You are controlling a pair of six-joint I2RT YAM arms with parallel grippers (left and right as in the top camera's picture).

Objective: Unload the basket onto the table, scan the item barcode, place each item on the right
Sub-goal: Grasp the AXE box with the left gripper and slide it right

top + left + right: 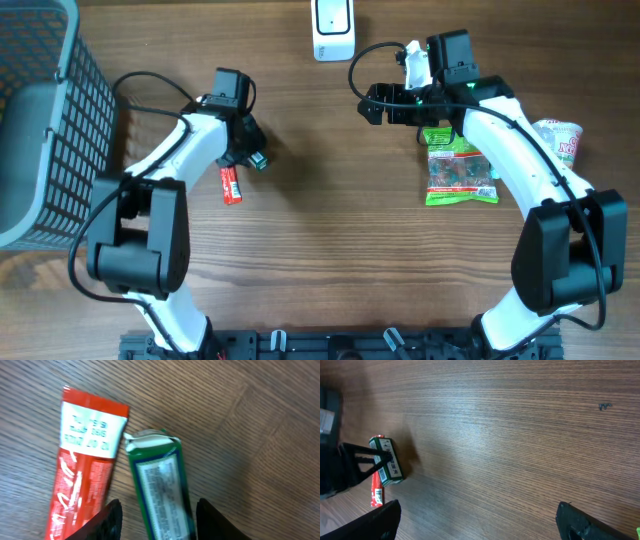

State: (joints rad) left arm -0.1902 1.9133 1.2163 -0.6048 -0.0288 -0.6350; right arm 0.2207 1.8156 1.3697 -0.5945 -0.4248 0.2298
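Far out beyond the left fingers sits a grey basket [40, 120], probably where scanned stuff ends up, but that's a guess.

The left gripper [159, 505] is down at the table with its jaws partway open, one on each side of the green pack [160, 475]. In the left wrist view there's a sliver of wood showing between the left finger [112, 520] and the pack, and the other finger is practically on it. So I'd call it straddled, not clamped yet. The pack runs lengthwise between the fingers, which makes sense: the printed label faces up, so pinching the long sides keeps it uncovered for reading.

The red packet [85, 460] lies flat just outside the left finger, right beside the green one at its far end. That's the risk I see: the finger has little room and could nudge or catch the red one as it closes.

The white scanner [333, 30] sits at the far edge of the table [520, 435], well ahead of both sets of fingers and between the arms, so either could reach it.

The right gripper [477, 507] is spread wide with only bare wood between its fingers, and looks parked.

Behind it, toward the right arm's base, are a green snack bag [460, 172] and a noodle cup [562, 140], presumably next in line.
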